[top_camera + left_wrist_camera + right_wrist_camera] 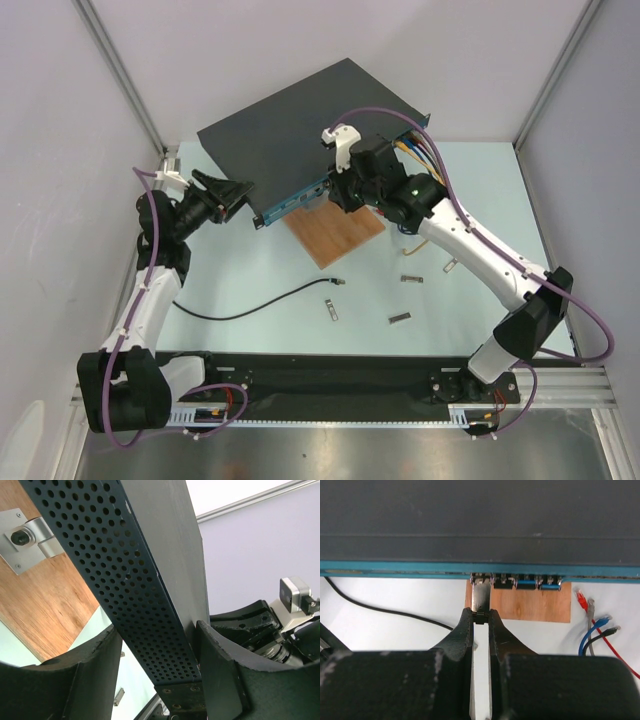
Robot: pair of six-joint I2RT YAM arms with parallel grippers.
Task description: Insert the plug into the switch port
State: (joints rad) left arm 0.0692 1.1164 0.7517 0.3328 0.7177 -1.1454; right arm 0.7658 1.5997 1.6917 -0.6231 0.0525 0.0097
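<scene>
The big dark-grey switch box (290, 120) is held tilted above a wooden board (335, 235), its blue face (300, 200) toward me. My left gripper (240, 200) grips the box's left corner; in the left wrist view its jaws (156, 630) straddle the perforated side wall (125, 580). My right gripper (345, 190) is shut (481, 616) on a small silver metal stick (481, 597) whose far end sits in the leftmost switch port (481, 579). The plug (338, 282) lies loose on the table at the end of its black cable (250, 310), held by neither gripper.
Four more silver sticks (411, 278) (400, 318) (330, 310) lie on the table. Yellow, blue and red cables (420, 150) leave the box's right end, and loose ends lie at the right (592, 625). The black cable (370, 607) runs left of my right gripper.
</scene>
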